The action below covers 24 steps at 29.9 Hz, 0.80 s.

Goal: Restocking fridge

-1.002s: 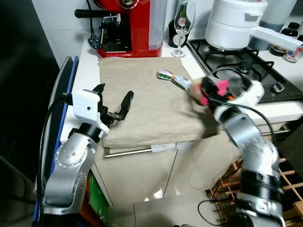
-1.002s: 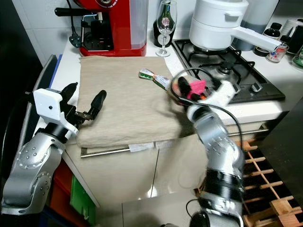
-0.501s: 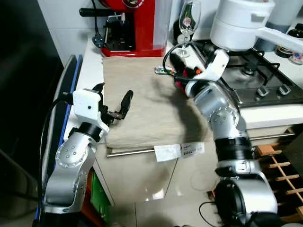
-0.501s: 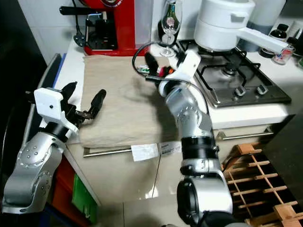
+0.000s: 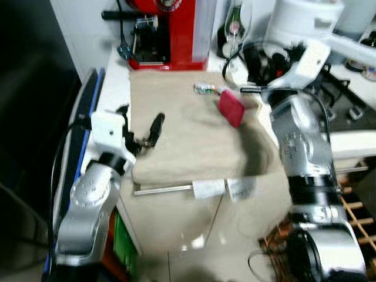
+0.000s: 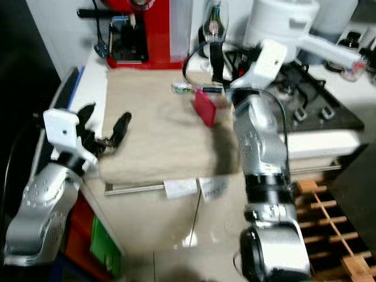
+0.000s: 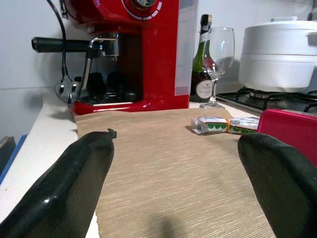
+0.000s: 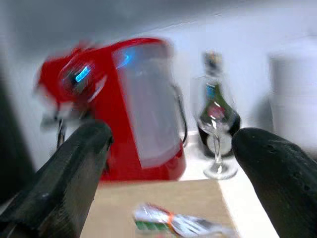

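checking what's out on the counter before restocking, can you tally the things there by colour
Red: 2, the coffee machine and the red pack on the beige cloth
White: 1, the pot on the stove
Clear glass: 1, the wine glass
Dark green: 1, the bottle
White and green: 1, the wrapped packet
Beige: 1, the cloth
Total: 7

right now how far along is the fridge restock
Early. Looks done: a red pack and a green-labelled packet lie on the beige cloth by the red coffee machine. In hand: nothing; the right gripper hovers open near the stove's edge, the left gripper waits open over the cloth. Left: carrying both to a fridge.
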### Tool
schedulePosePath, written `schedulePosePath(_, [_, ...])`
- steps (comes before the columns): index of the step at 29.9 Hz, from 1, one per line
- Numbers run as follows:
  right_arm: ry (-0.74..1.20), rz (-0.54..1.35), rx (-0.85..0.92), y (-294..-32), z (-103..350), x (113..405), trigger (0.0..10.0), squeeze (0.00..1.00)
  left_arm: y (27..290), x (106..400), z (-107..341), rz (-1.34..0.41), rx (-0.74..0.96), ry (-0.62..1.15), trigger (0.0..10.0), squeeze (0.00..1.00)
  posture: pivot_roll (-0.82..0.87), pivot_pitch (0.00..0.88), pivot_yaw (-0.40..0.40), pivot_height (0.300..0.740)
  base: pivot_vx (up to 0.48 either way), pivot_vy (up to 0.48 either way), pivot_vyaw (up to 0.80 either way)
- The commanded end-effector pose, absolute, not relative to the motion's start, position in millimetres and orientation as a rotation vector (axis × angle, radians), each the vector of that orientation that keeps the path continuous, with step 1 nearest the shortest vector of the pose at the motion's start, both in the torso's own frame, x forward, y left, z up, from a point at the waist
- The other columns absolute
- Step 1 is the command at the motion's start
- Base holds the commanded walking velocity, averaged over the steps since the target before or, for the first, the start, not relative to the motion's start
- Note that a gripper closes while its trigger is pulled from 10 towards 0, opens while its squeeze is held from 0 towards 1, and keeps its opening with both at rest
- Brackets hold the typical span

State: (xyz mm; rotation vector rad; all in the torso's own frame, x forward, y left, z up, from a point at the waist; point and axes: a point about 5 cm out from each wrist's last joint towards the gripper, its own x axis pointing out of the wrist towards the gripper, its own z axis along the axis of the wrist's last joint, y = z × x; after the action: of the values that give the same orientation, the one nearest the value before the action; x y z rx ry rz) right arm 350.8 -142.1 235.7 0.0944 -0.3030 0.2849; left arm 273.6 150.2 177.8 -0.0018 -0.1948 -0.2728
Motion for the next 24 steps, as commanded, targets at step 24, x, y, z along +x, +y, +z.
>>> schedulePosePath(24, [-0.210, 0.097, -0.602, -212, 206, 348, 10.0, 0.20, 129, 267, 155, -0.516, -0.006, -0.116, 10.0, 0.00, -0.02, 0.000, -0.028, 0.740, 0.000, 0.000, 0.00])
